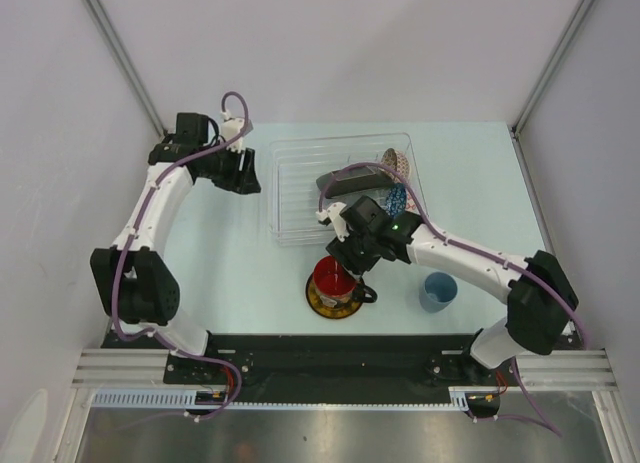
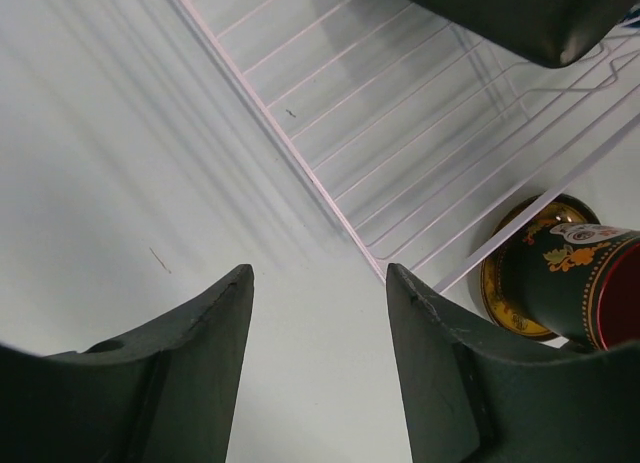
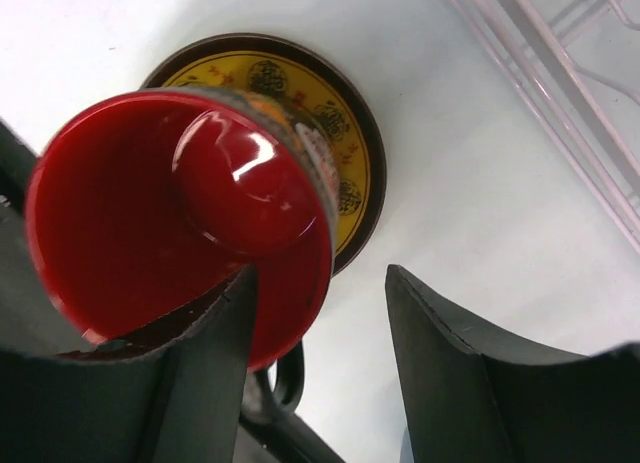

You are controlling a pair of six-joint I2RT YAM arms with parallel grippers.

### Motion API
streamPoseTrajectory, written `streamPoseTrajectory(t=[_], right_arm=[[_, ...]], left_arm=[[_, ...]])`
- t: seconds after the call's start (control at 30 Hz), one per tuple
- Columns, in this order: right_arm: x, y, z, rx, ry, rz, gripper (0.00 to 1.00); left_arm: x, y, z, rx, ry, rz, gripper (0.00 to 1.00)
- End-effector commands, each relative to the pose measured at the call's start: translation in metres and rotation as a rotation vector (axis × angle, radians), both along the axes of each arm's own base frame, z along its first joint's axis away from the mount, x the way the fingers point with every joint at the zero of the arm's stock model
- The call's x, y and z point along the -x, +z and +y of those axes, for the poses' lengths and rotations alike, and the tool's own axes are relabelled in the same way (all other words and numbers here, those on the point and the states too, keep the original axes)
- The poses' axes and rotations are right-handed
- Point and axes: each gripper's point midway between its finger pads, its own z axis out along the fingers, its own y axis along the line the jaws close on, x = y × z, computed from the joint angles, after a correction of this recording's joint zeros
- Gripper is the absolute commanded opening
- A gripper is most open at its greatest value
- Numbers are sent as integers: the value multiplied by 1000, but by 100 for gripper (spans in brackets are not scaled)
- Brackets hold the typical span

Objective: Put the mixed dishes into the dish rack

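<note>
Your right claw [image 3: 320, 273] is open. Its two fingers sit on either side of the rim of the dark cup with the red inside [image 3: 150, 203], not squeezing it yet. The cup stands on the round yellow-brown saucer [image 3: 300, 83], on the table just beside the clear plastic dish rack [image 1: 298, 208]. Your left claw [image 2: 320, 278] is open too. It holds nothing and hangs by the rack's left side.

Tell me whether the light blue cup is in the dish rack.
No, the light blue cup stands on the table, apart from the dish rack.
</note>
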Motion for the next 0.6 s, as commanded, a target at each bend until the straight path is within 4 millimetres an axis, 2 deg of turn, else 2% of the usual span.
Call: streamPoseTrajectory(t=[0.0,0.13,0.27,0.5,0.53,0.57], right_arm=[[-16,-7,7,11,-17,-55,58],[-23,-15,14,7,-24,-62,52],[-23,-26,16,20,-21,-42,35],[-21,-36,19,34,-9,-25,15],[-21,-36,18,38,-10,-23,13],[-20,-36,18,39,-8,-25,5]], left_arm=[[0,41,5,39,-7,-94,61],[0,42,8,55,-5,-95,61],[-2,44,11,64,-2,-100,61],[-1,46,9,75,-6,-108,61],[-4,48,18,76,19,-114,61],[-5,48,19,77,23,-116,61]])
